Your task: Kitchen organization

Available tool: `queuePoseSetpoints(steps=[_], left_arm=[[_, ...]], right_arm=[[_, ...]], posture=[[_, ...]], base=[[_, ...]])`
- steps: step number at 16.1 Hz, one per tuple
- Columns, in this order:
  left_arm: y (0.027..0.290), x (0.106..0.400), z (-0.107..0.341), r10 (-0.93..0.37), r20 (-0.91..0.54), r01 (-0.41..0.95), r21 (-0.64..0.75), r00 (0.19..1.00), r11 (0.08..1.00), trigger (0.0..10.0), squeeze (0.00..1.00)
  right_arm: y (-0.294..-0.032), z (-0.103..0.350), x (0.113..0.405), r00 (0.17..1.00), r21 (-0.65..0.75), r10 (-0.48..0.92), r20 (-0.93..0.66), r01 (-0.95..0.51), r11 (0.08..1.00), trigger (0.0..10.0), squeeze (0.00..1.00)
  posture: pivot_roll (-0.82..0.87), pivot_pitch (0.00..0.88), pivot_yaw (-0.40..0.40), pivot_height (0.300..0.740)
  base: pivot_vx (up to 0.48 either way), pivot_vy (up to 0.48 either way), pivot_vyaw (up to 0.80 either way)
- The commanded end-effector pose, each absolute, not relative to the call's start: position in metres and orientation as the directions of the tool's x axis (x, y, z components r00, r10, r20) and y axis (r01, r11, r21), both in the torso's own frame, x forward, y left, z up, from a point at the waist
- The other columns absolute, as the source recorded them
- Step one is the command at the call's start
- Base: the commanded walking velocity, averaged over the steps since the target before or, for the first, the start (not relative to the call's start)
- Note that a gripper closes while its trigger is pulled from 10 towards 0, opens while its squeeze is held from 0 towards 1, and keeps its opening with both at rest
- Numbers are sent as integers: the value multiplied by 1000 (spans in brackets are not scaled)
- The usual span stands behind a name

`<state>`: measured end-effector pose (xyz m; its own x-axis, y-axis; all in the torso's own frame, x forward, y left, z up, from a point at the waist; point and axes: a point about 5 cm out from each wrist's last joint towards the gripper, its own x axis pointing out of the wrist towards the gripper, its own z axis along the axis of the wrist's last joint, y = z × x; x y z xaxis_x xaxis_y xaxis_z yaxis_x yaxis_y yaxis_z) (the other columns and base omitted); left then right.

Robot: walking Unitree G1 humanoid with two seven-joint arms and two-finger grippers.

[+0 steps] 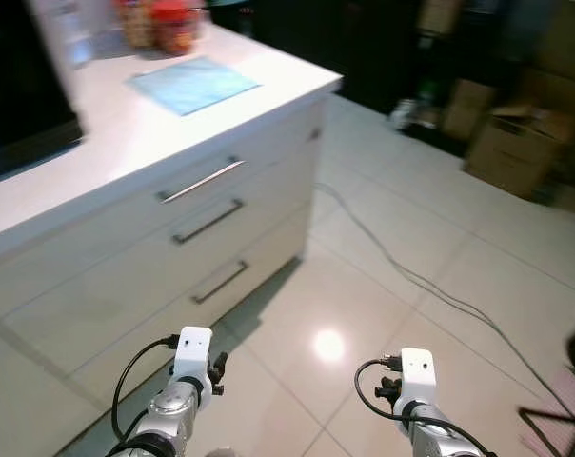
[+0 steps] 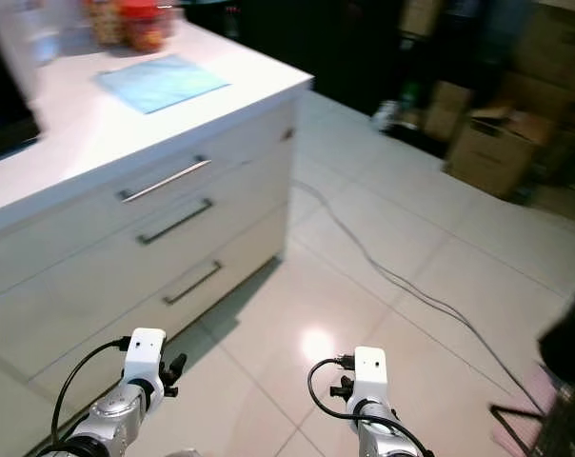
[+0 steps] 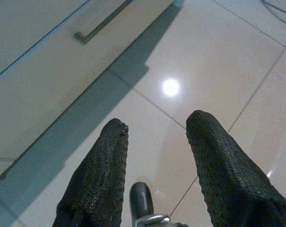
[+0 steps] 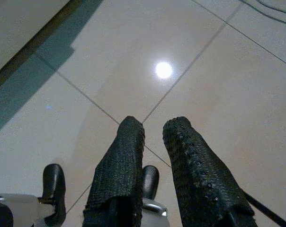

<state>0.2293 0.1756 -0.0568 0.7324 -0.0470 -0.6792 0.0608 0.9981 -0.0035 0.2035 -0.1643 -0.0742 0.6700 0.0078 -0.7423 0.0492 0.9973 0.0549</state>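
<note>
You see red-lidded jars at 11 o'clock on tabletop, contents blurred, beside blue cloth. Left claw open, right claw slightly parted, both empty above floor.

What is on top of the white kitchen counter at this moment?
On the counter lie a light blue cloth and, behind it, blurred jars, one with a red lid. A dark panel sits on the counter's left part. What the drawers below hold cannot be seen; they are shut.
</note>
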Motion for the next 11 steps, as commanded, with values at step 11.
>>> queuePoseSetpoints(steps=[11], left_arm=[[186,224,-59,-11,-695,37,23,719,999,10000,0]], right_arm=[[-158,-73,205,675,77,27,-737,45,996,10000,0]], posture=[[25,0,-4,740]], base=[[0,0,800]])
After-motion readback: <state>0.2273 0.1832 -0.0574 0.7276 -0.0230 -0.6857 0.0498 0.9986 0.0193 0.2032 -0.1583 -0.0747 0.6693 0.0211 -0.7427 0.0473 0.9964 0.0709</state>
